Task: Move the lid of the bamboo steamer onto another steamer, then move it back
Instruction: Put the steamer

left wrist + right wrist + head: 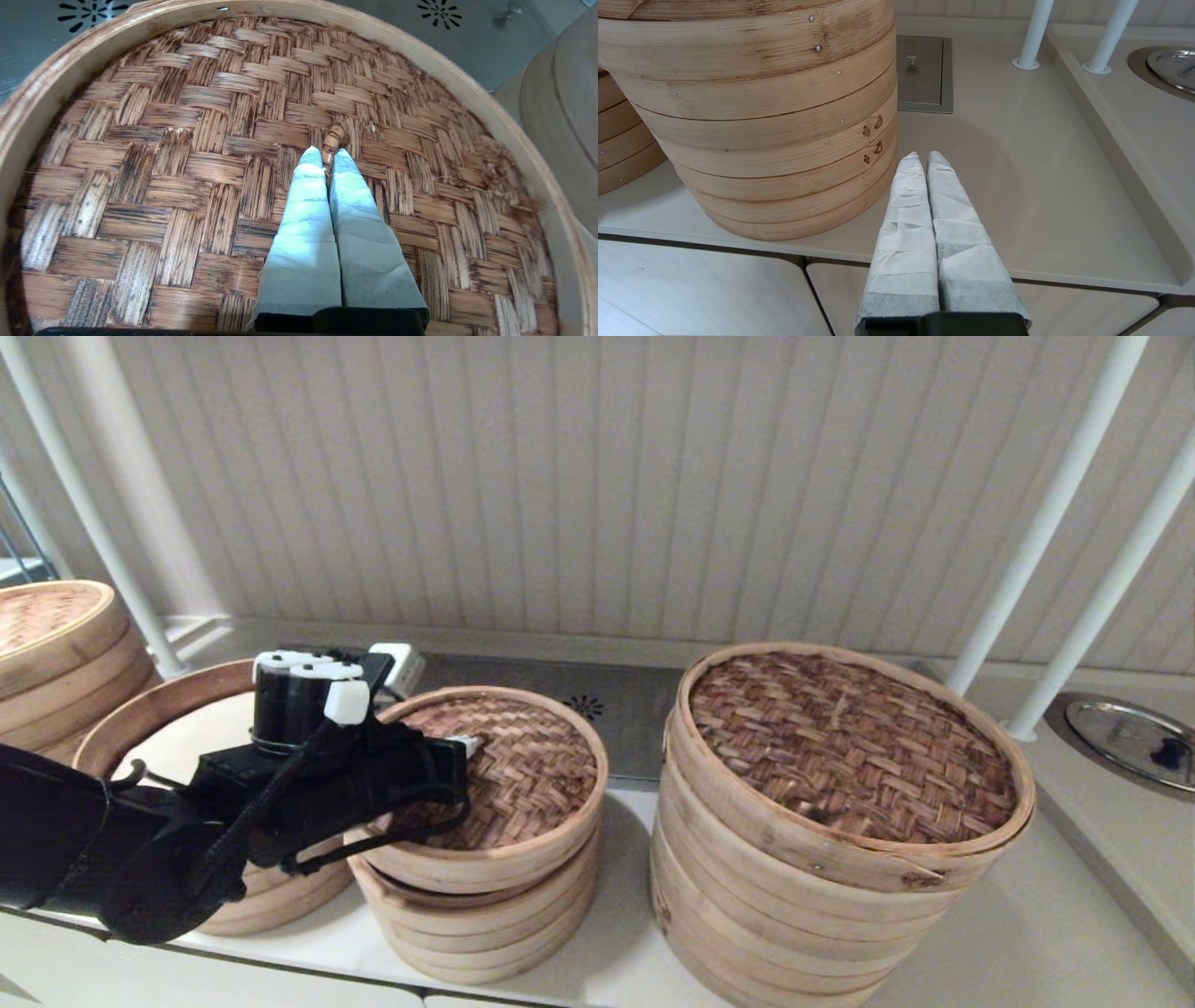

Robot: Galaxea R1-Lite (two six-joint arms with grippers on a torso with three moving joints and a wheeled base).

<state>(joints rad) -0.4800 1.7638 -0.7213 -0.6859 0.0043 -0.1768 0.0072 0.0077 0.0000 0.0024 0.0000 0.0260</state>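
Left tool (329, 161) pinching loop handle (334, 137) of bamboo steamer lid (509, 775) (lid tilted atop middle stack). Lift step underway, judging by tilt. Next: carry leftward to shorter steamer (201, 709), keeping level. Right tool (924, 161) pressed together, idle over surface (1017, 186).

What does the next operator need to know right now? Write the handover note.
Left gripper: shut on the loop handle of the bamboo steamer lid.
Right gripper: shut, empty, parked low beside the widest stack near the counter's front edge.
The lid sits slightly tilted over the middle stack, not seated flat.
The short steamer with the white liner is open, beside it on the robot's left.
From these views I cannot tell which leg of the move this is; confirm before continuing.
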